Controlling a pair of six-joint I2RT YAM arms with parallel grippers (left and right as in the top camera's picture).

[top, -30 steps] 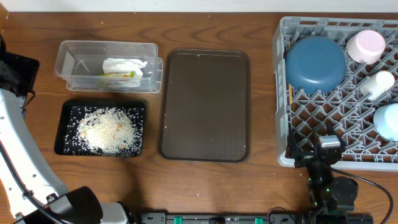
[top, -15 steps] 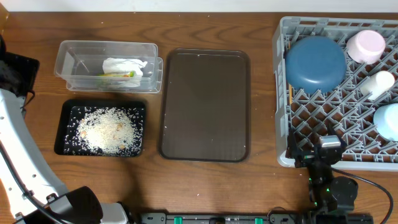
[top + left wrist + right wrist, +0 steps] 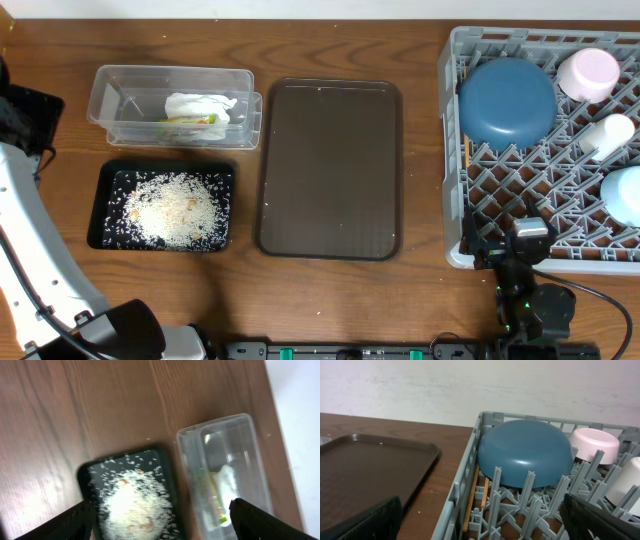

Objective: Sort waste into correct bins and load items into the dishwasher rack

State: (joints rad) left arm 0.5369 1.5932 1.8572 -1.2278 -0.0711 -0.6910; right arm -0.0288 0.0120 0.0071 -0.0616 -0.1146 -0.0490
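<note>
The grey dishwasher rack [image 3: 470, 255] stands at the right. In it lie the dark blue bowl [image 3: 507, 102] upside down, the pinkish-white cup [image 3: 588, 73], a small white piece [image 3: 607, 135], the light blue bowl [image 3: 624, 195] and the wooden chopsticks [image 3: 472, 502] along its left wall. The clear container [image 3: 110, 95] holds the white napkin [image 3: 200, 106] and the green-yellow wrapper [image 3: 190, 122]. The black tray [image 3: 105, 180] holds the rice [image 3: 172, 208]. My right gripper [image 3: 480, 527] is open and empty at the rack's near left corner. My left gripper [image 3: 162, 520] is open and empty high above the two bins.
The large dark brown serving tray [image 3: 330, 168] lies in the middle of the wooden table, with a few rice grains on it. The white left arm [image 3: 30, 250] runs along the table's left edge. A pale wall stands behind the rack in the right wrist view.
</note>
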